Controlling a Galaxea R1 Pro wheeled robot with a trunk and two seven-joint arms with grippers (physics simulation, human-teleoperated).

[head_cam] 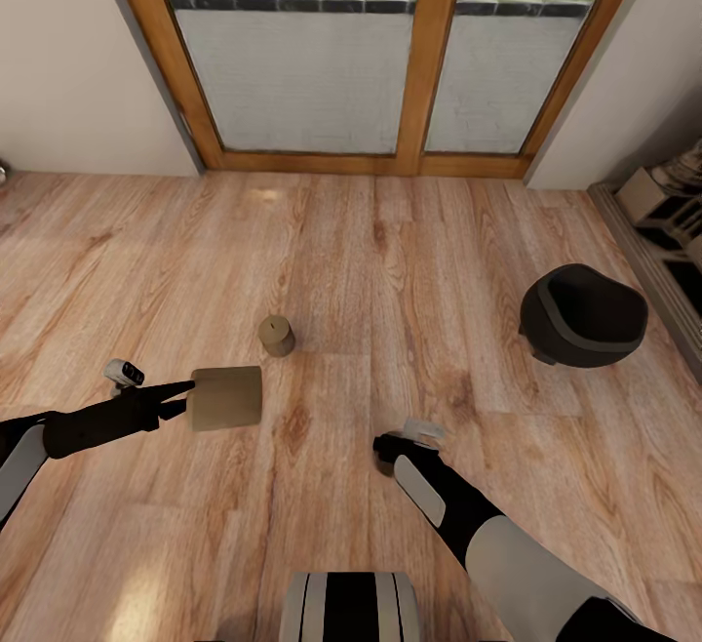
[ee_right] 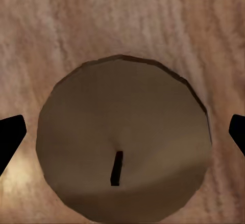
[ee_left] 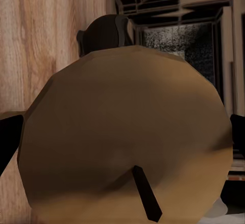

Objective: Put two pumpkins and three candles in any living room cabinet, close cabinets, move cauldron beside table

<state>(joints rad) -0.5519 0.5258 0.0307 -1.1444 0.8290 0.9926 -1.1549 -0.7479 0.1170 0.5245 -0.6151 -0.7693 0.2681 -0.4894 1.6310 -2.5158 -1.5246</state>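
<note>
My left gripper [head_cam: 185, 396] is shut on a beige candle [head_cam: 226, 398], held on its side above the floor. In the left wrist view its wick end [ee_left: 122, 137] fills the frame between the dark fingertips [ee_left: 7, 142]. A second candle [head_cam: 277, 336] stands upright on the floor just beyond. My right gripper [head_cam: 388, 449] points straight down, open. In the right wrist view a third candle [ee_right: 122, 137] stands on the floor below it, between the spread fingertips [ee_right: 10, 137], apart from both. The black cauldron [head_cam: 583, 315] sits on the floor at the right. Pumpkins, cabinet and table are out of view.
Wood-framed glass doors [head_cam: 419, 57] line the far wall. A fireplace with a raised hearth stands along the right edge. Light wooden floor [head_cam: 390, 232] stretches between the candles and the doors. The cauldron [ee_left: 104, 32] also shows behind the held candle.
</note>
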